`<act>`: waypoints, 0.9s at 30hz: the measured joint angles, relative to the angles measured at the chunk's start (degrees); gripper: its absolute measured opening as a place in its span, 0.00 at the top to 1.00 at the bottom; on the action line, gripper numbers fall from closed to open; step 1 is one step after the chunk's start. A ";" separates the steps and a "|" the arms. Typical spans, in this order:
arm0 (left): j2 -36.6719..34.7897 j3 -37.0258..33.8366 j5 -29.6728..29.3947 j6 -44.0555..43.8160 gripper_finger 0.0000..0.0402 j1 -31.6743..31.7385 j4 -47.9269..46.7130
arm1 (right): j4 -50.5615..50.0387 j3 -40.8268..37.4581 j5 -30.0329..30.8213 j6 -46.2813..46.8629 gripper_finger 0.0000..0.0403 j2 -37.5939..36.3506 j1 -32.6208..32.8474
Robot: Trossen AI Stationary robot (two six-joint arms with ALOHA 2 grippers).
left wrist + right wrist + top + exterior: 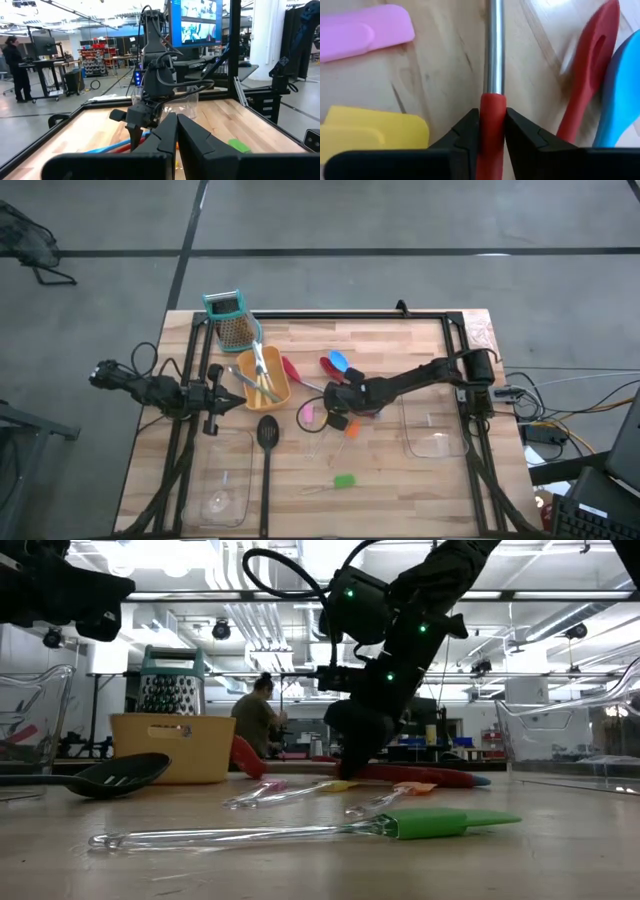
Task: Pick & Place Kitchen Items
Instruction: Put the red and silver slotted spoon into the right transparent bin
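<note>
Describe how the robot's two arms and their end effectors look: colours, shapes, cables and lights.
Both arms are dark, jointed and slim. The right arm carries looping black cables and small green lights. Each ends in two black, wedge-shaped fingers: the left end effector and the right end effector.

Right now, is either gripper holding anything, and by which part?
Right gripper pinches a red-handled utensil at the red grip, beside its metal shaft. Left gripper is shut on nothing.
</note>
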 joint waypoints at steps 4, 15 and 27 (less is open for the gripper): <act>0.03 0.00 -0.02 0.01 0.95 0.00 -0.01 | -2.45 1.01 0.66 -0.33 0.83 -0.97 0.10; 0.02 0.00 -0.02 0.01 0.95 0.00 -0.01 | -9.53 3.20 1.10 4.52 0.84 -4.39 -0.02; 0.04 -0.02 -0.04 0.01 0.95 0.00 -0.03 | -22.73 4.50 2.80 15.63 0.84 -12.93 1.37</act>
